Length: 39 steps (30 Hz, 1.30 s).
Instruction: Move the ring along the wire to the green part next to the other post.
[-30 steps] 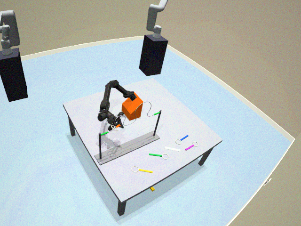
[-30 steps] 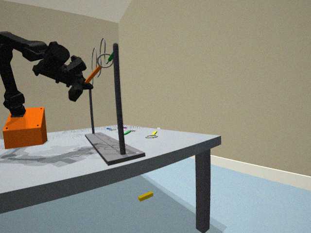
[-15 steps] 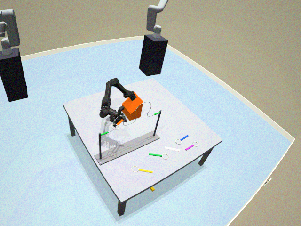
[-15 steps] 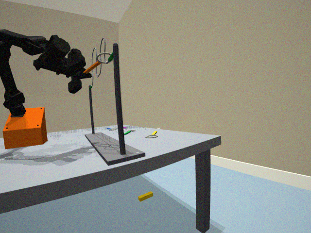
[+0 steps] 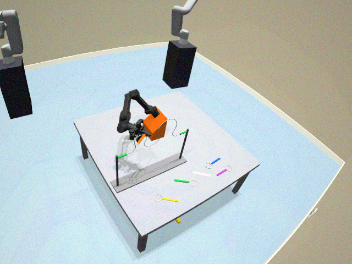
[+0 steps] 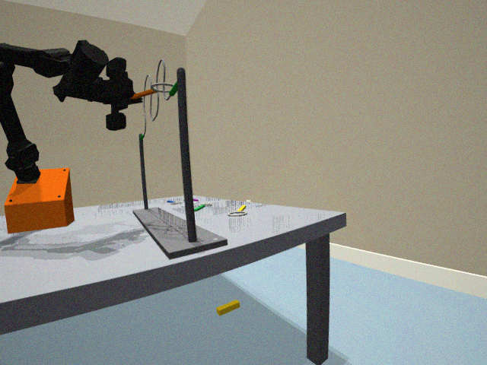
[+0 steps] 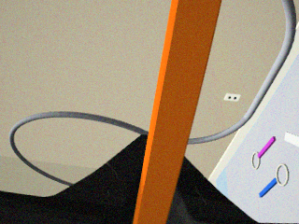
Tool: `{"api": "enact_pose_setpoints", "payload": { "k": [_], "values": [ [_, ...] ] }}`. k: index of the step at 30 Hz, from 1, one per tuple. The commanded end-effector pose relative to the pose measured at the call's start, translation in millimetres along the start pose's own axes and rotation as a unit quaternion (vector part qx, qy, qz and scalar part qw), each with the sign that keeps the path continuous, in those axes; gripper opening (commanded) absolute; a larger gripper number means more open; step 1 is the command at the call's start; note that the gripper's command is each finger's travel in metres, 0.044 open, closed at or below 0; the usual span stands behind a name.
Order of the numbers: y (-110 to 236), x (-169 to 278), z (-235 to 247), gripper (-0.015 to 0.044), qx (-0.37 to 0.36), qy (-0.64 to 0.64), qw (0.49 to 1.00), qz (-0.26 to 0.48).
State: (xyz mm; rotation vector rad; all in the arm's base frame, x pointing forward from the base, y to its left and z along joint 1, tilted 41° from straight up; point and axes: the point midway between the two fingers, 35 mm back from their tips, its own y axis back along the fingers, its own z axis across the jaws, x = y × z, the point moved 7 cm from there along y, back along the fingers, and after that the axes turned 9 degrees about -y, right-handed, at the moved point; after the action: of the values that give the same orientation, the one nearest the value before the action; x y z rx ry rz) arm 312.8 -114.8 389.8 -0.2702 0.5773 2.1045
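Note:
My gripper is shut on the orange handle. The handle's ring lies nearly level, high above the table, just past the green part at the left post. The thin grey wire passes through the ring; I cannot tell whether they touch. The wire loops on to the green part at the other post. In the wrist view the ring is out of frame.
The arm's orange base box stands behind the wire stand's base plate. Loose rings with blue, magenta, green and yellow handles and a white stick lie in front. Two black pedestals stand beyond the table.

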Motion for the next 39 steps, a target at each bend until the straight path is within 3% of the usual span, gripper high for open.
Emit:
{"api": "enact_pose_setpoints", "payload": {
  "k": [1,18,39],
  "values": [
    [1,1,11,-0.015,-0.019,-0.027,0.999,0.003],
    [4,0,39,-0.015,-0.05,-0.089,0.995,0.009],
    [5,-2,35,-0.015,0.022,0.039,0.999,-0.003]
  ]
}}
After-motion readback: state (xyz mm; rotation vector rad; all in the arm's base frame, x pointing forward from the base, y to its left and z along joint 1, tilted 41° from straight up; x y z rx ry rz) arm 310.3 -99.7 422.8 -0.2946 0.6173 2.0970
